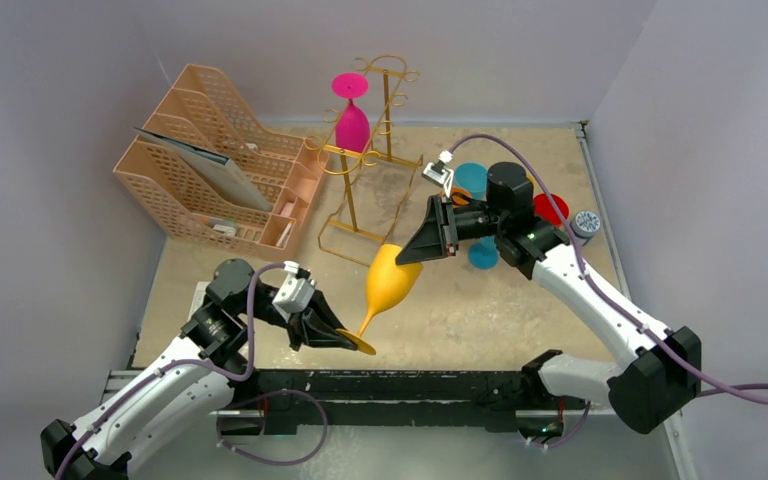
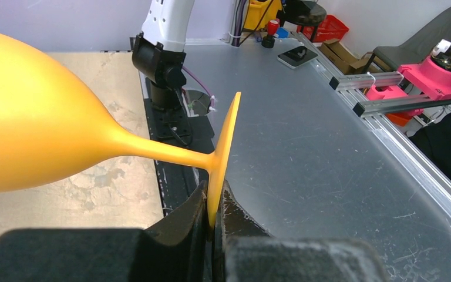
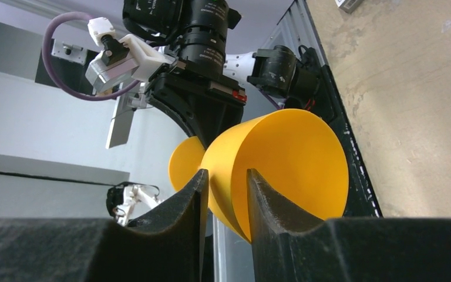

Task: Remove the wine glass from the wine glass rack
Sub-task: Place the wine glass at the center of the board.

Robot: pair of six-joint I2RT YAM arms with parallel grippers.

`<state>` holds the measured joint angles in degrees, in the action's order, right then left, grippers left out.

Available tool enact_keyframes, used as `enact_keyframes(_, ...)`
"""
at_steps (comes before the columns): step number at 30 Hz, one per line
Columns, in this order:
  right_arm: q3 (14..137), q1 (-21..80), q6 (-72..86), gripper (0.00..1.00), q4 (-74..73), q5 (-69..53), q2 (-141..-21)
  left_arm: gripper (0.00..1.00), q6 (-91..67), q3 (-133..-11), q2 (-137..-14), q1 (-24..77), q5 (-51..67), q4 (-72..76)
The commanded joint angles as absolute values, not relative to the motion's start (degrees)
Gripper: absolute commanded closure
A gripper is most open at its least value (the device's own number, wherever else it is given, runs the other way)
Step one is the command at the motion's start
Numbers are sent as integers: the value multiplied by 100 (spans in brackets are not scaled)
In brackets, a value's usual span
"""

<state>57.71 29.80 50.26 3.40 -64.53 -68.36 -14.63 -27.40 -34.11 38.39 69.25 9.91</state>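
Observation:
A yellow wine glass (image 1: 392, 275) hangs tilted in the air, off the gold wire wine glass rack (image 1: 350, 205). My left gripper (image 1: 350, 340) is shut on the edge of its foot (image 2: 226, 141), with the stem and bowl (image 2: 29, 129) stretching right. My right gripper (image 1: 410, 250) straddles the bowl's rim (image 3: 288, 164), one finger inside and one outside. The gap at the right gripper (image 3: 226, 176) is wider than the glass wall. A pink wine glass (image 1: 352, 125) hangs upside down from the rack's top hooks.
A peach lattice file organizer (image 1: 220, 170) stands at the back left, close beside the rack. Teal (image 1: 472, 178) and red (image 1: 550, 208) round items and a small grey disc (image 1: 587, 222) lie behind my right arm. Grey walls close in the table.

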Motion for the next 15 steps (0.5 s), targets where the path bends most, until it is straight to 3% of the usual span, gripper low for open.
enact_keyframes(1, 5767, 2988, 5356, 69, 800, -6919, -6868, 100, -1552, -2718, -3400, 3858, 6934, 1265)
enact_keyframes(9, 5689, 2989, 5599, 79, 1098, -7005, -6877, 100, -1597, -2708, -3414, 3858, 6942, 1316)
enact_keyframes(15, 5660, 2988, 5673, 94, 1158, -6979, -6890, 100, -1624, -2704, -3429, 3861, 6940, 1332)
